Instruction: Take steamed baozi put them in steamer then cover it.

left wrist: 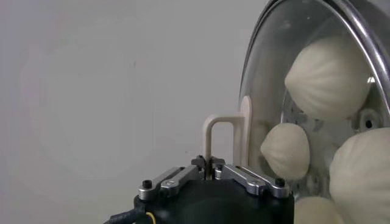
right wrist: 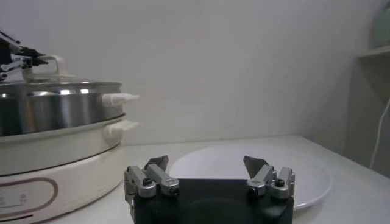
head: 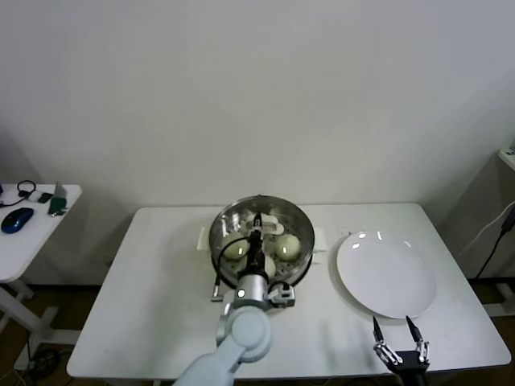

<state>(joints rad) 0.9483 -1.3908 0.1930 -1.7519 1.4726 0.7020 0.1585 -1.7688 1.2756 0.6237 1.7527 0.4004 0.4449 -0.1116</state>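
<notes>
Two grippers in play, near to far. Right gripper (head: 400, 336) sits nearest, at the table's (head: 145, 297) front edge on the robot's right – fingers spread wide apart, holding nothing. Its wrist view shows both dark fingertips (right wrist: 157, 163) standing clear over the tabletop, w/ the white plate (right wrist: 311, 170) just beyond them. In the head view that plate (head: 386, 273) is bare, lying right of the steamer and not touching it.

Left arm reaches fwd over the table's middle; left gripper (head: 257, 233) is over the steamer (head: 261, 241), fingers pinched together on the cover's white handle (left wrist: 220, 137). Left wrist view shows the handle's thin loop caught between the closed tips (left wrist: 209, 163) and the glass cover (left wrist: 292, 73) w/ its metal rim beyond it. Cover (head: 261, 229) lies on top of the steamer, rim to rim as far as the head view shows.

Steamed baozi (left wrist: 326, 76) are inside, under the glass – four cream buns visible from the left wrist, two clear in the head view (head: 287, 245).

Steamer's steel wall and white base w/ side handle show in the right wrist view (right wrist: 55, 140).

Farther left, apart from the table, a small side table (head: 40, 225) holds a blue mouse (head: 17, 219).
</notes>
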